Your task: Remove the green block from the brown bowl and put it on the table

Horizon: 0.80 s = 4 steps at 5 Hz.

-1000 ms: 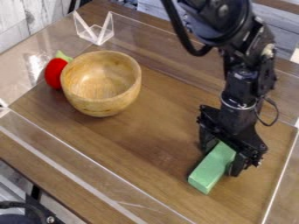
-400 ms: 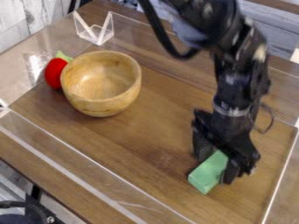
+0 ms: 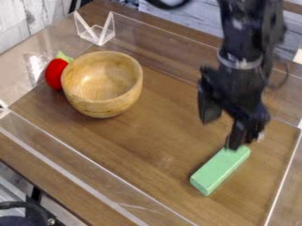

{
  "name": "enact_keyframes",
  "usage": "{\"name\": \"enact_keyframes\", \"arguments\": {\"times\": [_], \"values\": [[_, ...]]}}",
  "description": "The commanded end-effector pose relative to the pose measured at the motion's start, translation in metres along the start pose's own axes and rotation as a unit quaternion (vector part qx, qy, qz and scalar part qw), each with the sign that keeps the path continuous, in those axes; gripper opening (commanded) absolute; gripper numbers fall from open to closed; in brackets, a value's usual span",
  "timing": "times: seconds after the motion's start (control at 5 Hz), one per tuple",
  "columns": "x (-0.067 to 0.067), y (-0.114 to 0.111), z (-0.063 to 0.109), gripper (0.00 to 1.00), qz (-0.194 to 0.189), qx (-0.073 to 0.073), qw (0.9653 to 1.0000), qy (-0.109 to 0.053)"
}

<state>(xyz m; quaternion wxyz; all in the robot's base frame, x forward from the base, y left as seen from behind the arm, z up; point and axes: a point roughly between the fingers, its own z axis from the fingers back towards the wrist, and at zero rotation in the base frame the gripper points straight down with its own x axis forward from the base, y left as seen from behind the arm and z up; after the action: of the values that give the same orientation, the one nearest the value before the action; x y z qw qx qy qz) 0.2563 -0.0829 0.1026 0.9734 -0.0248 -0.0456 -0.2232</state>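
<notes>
The green block [image 3: 221,169], a flat light-green bar, lies on the table [image 3: 130,150] near the front right. My gripper [image 3: 225,117] hangs above it, open, with nothing between its fingers and a clear gap to the block. The brown bowl [image 3: 101,83] stands to the left, upright, and its inside shows only bare wood.
A red round toy with a green top [image 3: 55,72] rests against the bowl's left side. A clear acrylic stand [image 3: 94,29] sits at the back left. A low clear border [image 3: 118,203] runs along the table's edges.
The gripper has risen off the green block and moved up and back. The block stays flat on the table where it was set.
</notes>
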Motion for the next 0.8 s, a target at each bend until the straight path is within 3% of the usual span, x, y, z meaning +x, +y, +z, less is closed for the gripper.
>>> {"name": "enact_keyframes", "arguments": {"times": [0.0, 0.2, 0.4, 0.6], "values": [[-0.003, 0.003, -0.011, 1.00, 0.001, -0.007, 0.9997, -0.025], [-0.008, 0.010, -0.017, 1.00, 0.045, -0.011, 0.9983, -0.037], [-0.009, 0.017, -0.013, 1.00, 0.086, -0.024, 0.9948, -0.050], [-0.009, 0.012, -0.016, 1.00, 0.090, -0.033, 0.9940, -0.053]]}}
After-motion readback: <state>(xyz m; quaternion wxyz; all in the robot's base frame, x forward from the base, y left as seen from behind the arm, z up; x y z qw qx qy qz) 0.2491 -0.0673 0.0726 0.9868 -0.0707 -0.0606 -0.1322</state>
